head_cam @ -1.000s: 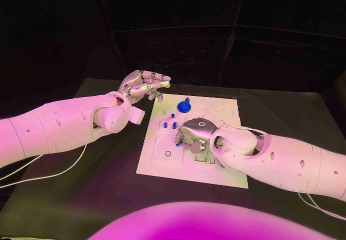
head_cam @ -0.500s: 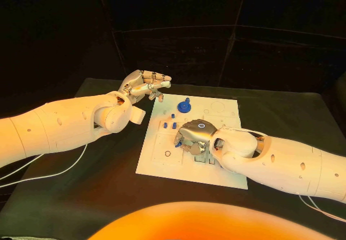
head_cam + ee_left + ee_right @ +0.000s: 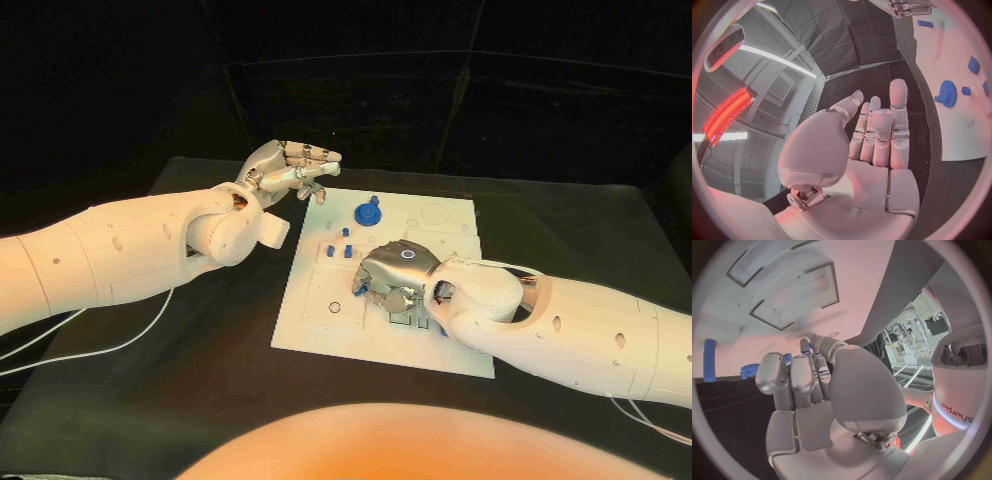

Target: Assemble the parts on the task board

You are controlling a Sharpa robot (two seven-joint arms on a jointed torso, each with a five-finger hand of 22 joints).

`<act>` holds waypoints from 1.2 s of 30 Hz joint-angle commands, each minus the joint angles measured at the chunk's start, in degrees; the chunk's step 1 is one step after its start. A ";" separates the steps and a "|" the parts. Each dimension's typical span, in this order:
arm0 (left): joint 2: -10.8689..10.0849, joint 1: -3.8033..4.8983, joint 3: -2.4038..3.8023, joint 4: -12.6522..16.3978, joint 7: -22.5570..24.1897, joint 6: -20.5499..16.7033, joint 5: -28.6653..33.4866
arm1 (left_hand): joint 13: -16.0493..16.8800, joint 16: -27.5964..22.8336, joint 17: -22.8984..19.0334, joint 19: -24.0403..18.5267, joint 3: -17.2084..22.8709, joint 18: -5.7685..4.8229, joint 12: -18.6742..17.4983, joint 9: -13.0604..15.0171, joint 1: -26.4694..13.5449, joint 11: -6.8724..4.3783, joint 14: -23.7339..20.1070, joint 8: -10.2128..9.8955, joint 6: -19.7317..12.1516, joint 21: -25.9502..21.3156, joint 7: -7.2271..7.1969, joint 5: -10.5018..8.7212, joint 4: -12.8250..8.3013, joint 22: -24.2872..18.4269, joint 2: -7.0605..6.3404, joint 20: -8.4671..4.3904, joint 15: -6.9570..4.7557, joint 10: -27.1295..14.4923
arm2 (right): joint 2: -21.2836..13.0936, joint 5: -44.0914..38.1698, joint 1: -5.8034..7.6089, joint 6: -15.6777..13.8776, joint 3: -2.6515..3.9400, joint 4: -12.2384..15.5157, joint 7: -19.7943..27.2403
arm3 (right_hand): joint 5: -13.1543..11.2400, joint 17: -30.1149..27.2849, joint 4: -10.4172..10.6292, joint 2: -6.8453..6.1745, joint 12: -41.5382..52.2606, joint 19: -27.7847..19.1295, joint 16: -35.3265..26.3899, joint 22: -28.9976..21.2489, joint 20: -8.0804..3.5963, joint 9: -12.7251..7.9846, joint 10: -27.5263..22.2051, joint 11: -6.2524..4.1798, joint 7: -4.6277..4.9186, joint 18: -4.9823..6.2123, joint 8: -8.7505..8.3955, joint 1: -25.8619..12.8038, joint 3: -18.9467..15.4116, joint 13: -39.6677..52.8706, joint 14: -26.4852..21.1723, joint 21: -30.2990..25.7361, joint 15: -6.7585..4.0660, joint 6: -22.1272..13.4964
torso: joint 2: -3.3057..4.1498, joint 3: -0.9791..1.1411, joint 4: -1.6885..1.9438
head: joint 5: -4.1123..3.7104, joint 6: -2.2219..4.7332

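From the head camera, a white task board point(image 3: 325, 315) lay in the middle of a black table point(image 3: 173, 390). The left hand point(image 3: 289, 168) hovered off the board's far left corner, above the table, fingers loosely curled and holding nothing. The right hand point(image 3: 392, 275) was lowered over the middle of the board, fingers curled downward onto it; a small blue part point(image 3: 358, 287) showed just at its fingertips, but whether it was gripped could not be told. A larger round blue part point(image 3: 369, 213) stood near the board's far edge, and small blue pegs point(image 3: 339, 247) sat between it and the right hand. In the left wrist camera, the left hand point(image 3: 873, 145) appeared with fingers straight and close side by side, nothing in the palm; the board point(image 3: 957, 100) lay beyond with the round blue part point(image 3: 947, 93) on it. In the right wrist camera, the right hand point(image 3: 814, 385) had its fingers bent in close to the board point(image 3: 761, 310), with a bit of blue point(image 3: 787, 358) at the fingertips and a blue peg point(image 3: 709, 360) lying apart on the board.
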 commanded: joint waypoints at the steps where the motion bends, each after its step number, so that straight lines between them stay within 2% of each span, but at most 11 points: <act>1: -0.02 0.09 0.06 0.13 0.08 0.65 0.22 | 0.06 -0.26 -0.09 -0.17 -0.38 1.02 0.29 0.02 0.18 0.12 -0.26 -0.09 0.03 -0.24 0.07 -0.16 0.01 -0.09 0.36 0.09 0.08 -0.40 | -0.13 -1.59 0.08 -0.61 0.05 0.77 -1.83 | 0.16 0.00 0.06 0.02 -0.16 0.27 0.31 0.03 0.13 0.08 0.37 0.18 0.03 -0.60 0.17 -0.84 -0.32 0.07 1.28 0.26 -0.27 0.38 | 0.02 -0.02 0.08 | -0.01 0.01; 16: -0.08 0.09 0.06 0.18 -0.08 0.81 0.22 | 0.06 -0.27 -0.13 -0.16 -0.44 1.02 0.30 0.01 0.13 0.15 -0.29 -0.11 -0.01 -0.26 0.10 -0.16 0.05 -0.12 0.35 0.10 0.09 -0.44 | 0.04 -3.65 0.14 0.73 0.12 3.02 -7.18 | 0.47 0.16 0.72 0.35 -0.22 1.00 0.68 1.05 0.12 0.15 0.80 0.01 -0.15 -0.83 0.23 -2.33 -1.11 0.12 1.29 0.84 -0.36 0.61 | 0.04 -0.07 0.13 | 0.40 0.01; 24: 0.01 0.09 0.06 0.11 -0.15 0.89 0.22 | 0.06 -0.28 -0.18 -0.16 -0.50 1.02 0.31 0.00 0.08 0.17 -0.32 -0.13 -0.06 -0.28 0.13 -0.16 0.10 -0.15 0.36 0.11 0.11 -0.49 | 1.13 -4.20 0.17 2.78 0.13 2.75 -8.65 | 0.42 0.10 1.16 0.60 -0.15 1.22 0.77 1.34 0.07 0.23 1.19 -0.15 -0.35 -0.89 0.32 -3.09 -1.57 0.18 1.28 0.98 -0.46 0.86 | 0.11 -0.01 0.13 | 0.62 0.01; 29: 0.05 0.09 0.06 0.09 -0.20 0.94 0.22 | 0.06 -0.28 -0.18 -0.16 -0.50 1.02 0.31 0.00 0.08 0.17 -0.32 -0.13 -0.06 -0.28 0.13 -0.16 0.10 -0.15 0.36 0.11 0.11 -0.49 | 1.78 -4.69 0.18 3.25 0.13 2.48 -9.26 | 0.42 0.06 1.29 0.67 -0.17 1.21 0.77 1.31 0.06 0.24 1.22 -0.17 -0.38 -0.89 0.33 -3.29 -1.69 0.18 1.26 0.96 -0.48 0.89 | 0.09 -0.02 0.03 | 0.78 0.01; 36: 0.08 0.09 0.06 0.08 -0.29 0.99 0.22 | 0.06 -0.29 -0.23 -0.16 -0.55 1.02 0.32 -0.01 0.03 0.20 -0.35 -0.15 -0.09 -0.31 0.15 -0.16 0.16 -0.19 0.40 0.12 0.13 -0.54 | 2.21 -5.26 0.21 3.92 0.13 2.50 -10.12 | 0.41 0.01 1.44 0.74 -0.20 1.20 0.77 1.29 0.04 0.25 1.25 -0.20 -0.42 -0.89 0.32 -3.51 -1.81 0.18 1.25 0.94 -0.50 0.90 | 0.06 -0.03 0.10 | 0.83 0.01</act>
